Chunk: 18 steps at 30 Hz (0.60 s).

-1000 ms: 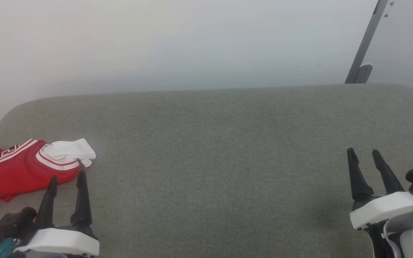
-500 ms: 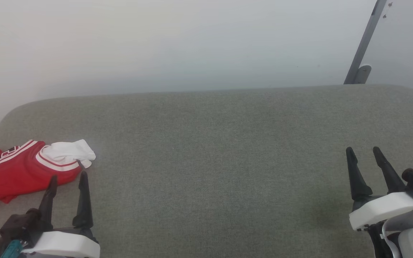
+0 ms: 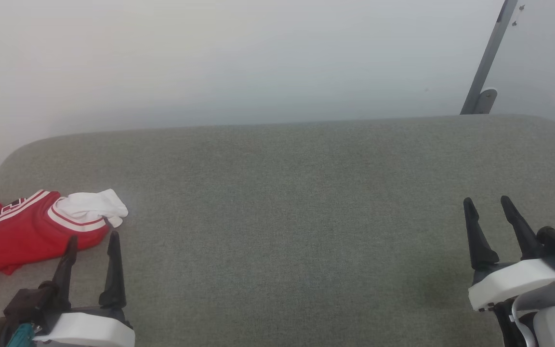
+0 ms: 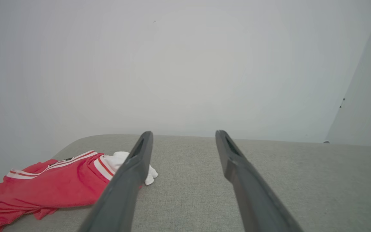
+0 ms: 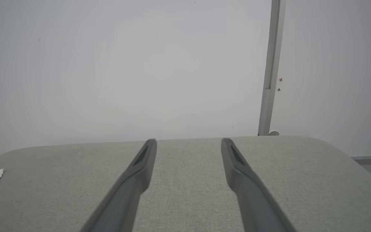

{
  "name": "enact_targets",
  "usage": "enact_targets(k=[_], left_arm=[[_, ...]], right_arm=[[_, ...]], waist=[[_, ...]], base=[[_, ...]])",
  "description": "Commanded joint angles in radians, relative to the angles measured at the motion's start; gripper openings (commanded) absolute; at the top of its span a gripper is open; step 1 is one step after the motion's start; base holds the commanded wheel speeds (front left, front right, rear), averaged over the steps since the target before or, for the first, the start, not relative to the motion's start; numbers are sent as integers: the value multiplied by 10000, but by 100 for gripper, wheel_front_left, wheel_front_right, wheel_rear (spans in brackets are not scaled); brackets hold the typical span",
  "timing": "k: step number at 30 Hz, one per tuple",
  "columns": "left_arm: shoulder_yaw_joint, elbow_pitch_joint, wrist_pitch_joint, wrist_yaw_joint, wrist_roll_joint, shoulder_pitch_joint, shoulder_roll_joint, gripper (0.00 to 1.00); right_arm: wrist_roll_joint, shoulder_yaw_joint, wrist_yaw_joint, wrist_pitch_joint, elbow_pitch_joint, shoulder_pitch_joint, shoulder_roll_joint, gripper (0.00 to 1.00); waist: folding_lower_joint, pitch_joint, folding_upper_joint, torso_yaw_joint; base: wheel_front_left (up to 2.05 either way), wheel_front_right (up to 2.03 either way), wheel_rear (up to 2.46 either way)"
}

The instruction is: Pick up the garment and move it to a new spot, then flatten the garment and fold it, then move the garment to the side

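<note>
We see the shirt (image 3: 27,233) lying crumpled at the left end of the grey padded table (image 3: 282,207), with its white sleeve (image 3: 92,206) turned toward the middle. Our left gripper (image 3: 92,236) is just beside the near edge of the shirt, its fingers apart and holding nothing. Our right gripper (image 3: 485,199) is well apart from the shirt, at the right end, its fingers also apart and empty.

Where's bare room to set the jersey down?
Free: grey pad between left tool and right tool, back to the wall. Crowded only at far left, where the jersey lies by the left tool.
</note>
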Motion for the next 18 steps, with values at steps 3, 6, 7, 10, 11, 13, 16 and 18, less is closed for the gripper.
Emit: enact_targets(k=[3, 6, 7, 10, 11, 13, 16, 18], left_arm=[[-2, 40, -51, -40, -62, 51, 29, 100], [-33, 77, -51, -45, -102, 37, 24, 100], [-48, 102, -51, -53, -138, 30, 14, 100], [-26, 190, -49, 4, -220, -6, -20, 100], [-21, 223, -46, 36, -224, -27, -19, 100], [23, 280, -42, 90, -262, -66, -30, 100], [118, 351, -14, 216, -311, -99, -29, 100], [168, 371, 6, 305, -309, -94, -31, 100]], right_arm=[[-31, 9, 0, -71, -34, -81, -1, 100], [-39, 18, 0, -82, -32, -72, 1, 100], [-40, 21, 0, -85, -38, -64, 5, 100], [-44, 77, 0, -67, -60, -24, 3, 100], [-45, 110, 0, -57, -60, -4, -3, 100], [-85, 209, 0, -26, -52, 29, -9, 100], [-93, 387, 0, 20, -42, 50, 7, 100], [-95, 556, 0, 46, -12, 40, 22, 100]], waist=[[0, -9, 0, 0], [0, -15, 0, 12], [0, -21, 0, 24], [0, -58, 0, 147], [0, -79, 0, 222], [0, -127, 0, 389], [0, -214, 0, 721], [0, -284, 0, 981]], base=[[0, 0, 0], [0, 0, 0], [0, 0, 0], [0, 0, 0], [0, 0, 0], [0, 0, 0], [0, 0, 0], [0, 0, 0]])
